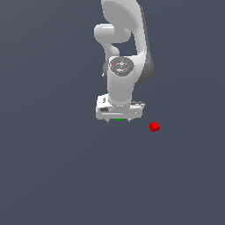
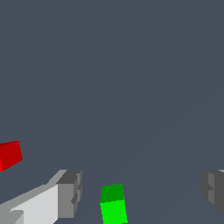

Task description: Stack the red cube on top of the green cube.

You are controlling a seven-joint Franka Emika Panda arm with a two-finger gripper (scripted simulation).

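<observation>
The red cube [image 1: 154,127] lies on the dark grey floor, to the exterior view's right of the gripper and apart from it; it also shows in the wrist view [image 2: 9,155]. The green cube [image 2: 113,204] sits between my spread fingers [image 2: 70,194] in the wrist view, nearer one finger, touching neither. In the exterior view only a green sliver [image 1: 119,119] shows under the white hand. My gripper [image 1: 118,120] hangs over the green cube, open and empty.
The white arm [image 1: 123,52] reaches down from the top of the exterior view. The dark grey floor [image 1: 52,176] stretches flat all around, with nothing else on it in view.
</observation>
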